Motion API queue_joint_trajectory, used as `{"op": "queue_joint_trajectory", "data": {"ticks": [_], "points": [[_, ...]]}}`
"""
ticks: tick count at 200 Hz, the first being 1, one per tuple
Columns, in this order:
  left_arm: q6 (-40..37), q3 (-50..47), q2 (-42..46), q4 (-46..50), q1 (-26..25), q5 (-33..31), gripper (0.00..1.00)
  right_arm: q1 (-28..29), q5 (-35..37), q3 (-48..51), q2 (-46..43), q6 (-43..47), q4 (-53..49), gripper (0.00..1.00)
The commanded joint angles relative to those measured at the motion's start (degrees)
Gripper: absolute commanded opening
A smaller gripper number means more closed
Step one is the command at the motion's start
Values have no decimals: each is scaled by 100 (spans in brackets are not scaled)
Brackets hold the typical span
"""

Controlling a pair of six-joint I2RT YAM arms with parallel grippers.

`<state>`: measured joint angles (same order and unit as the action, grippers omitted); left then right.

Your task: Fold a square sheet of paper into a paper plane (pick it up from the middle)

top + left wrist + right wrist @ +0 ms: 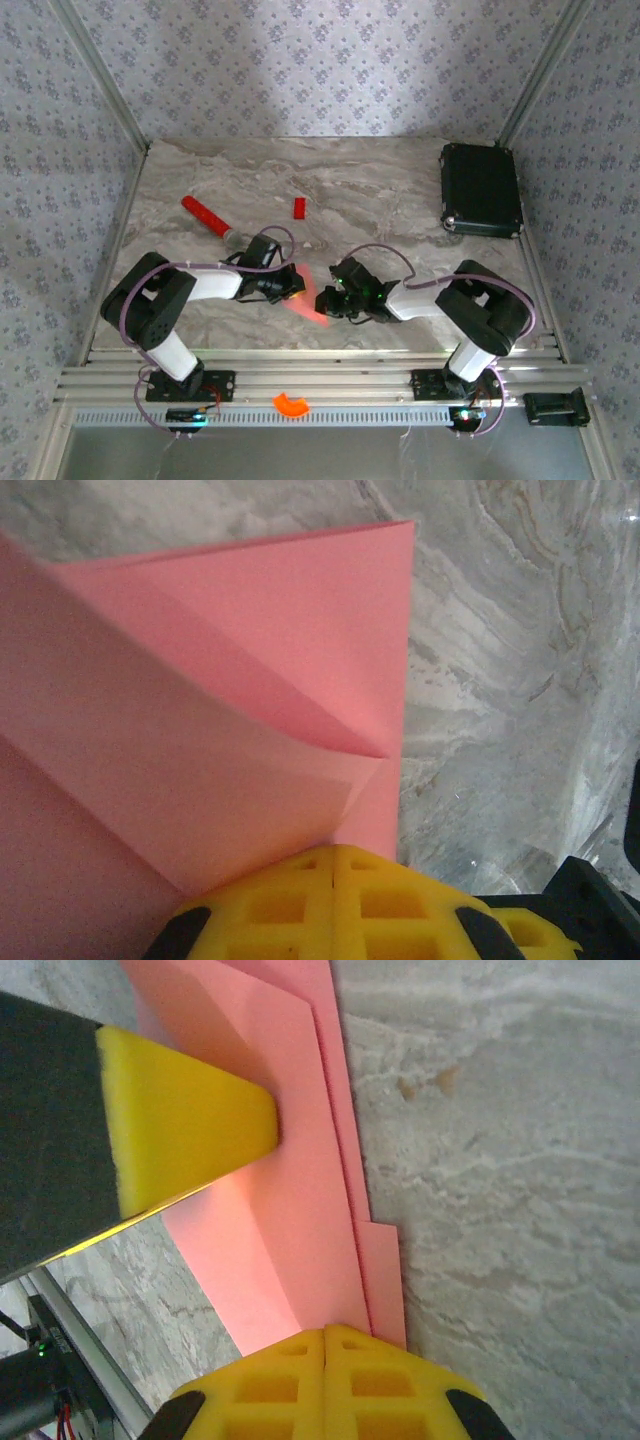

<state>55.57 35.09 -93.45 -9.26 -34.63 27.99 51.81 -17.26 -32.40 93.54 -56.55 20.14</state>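
Note:
The square sheet of paper [312, 301] lies on the marble table as a narrow, creased salmon-pink shape with layered folds [250, 680] [300, 1190]. My left gripper [292, 285] [333, 852] is shut, its yellow tips resting on the paper's left part. In the right wrist view its yellow finger [185, 1120] presses flat on the pink surface. My right gripper [335, 300] [325, 1332] is also shut, its tips down on the paper's other end, by the stepped edges. Whether either pair of tips pinches a layer is hidden.
A red stick with a grey tip [208, 218] and a small red block [298, 207] lie farther back on the table. A black case [481, 190] sits at the back right. An orange piece [291, 404] rests on the front rail. Patterned walls enclose the table.

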Motion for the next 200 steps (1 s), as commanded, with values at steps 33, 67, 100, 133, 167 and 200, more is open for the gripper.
{"op": "queue_joint_trajectory", "data": {"ticks": [33, 67, 100, 133, 167, 200], "points": [[-51, 23, -194, 302, 39, -279, 0, 76, 130, 100, -492, 5, -708, 2], [-114, 14, -47, 444, 44, -302, 0, 40, 611, -219, -957, 261, -1581, 2], [-126, -11, 26, 474, 44, -342, 0, -43, 882, -16, -1303, 170, -1624, 0], [-108, -12, -25, 408, 40, -314, 0, -33, 404, -100, -1104, 99, -1161, 0], [-92, 6, -55, 372, 42, -294, 0, 38, 90, -493, -630, 126, -835, 0], [-90, -1, -34, 383, 44, -294, 0, 22, 81, -885, -86, 179, -879, 0]]}}
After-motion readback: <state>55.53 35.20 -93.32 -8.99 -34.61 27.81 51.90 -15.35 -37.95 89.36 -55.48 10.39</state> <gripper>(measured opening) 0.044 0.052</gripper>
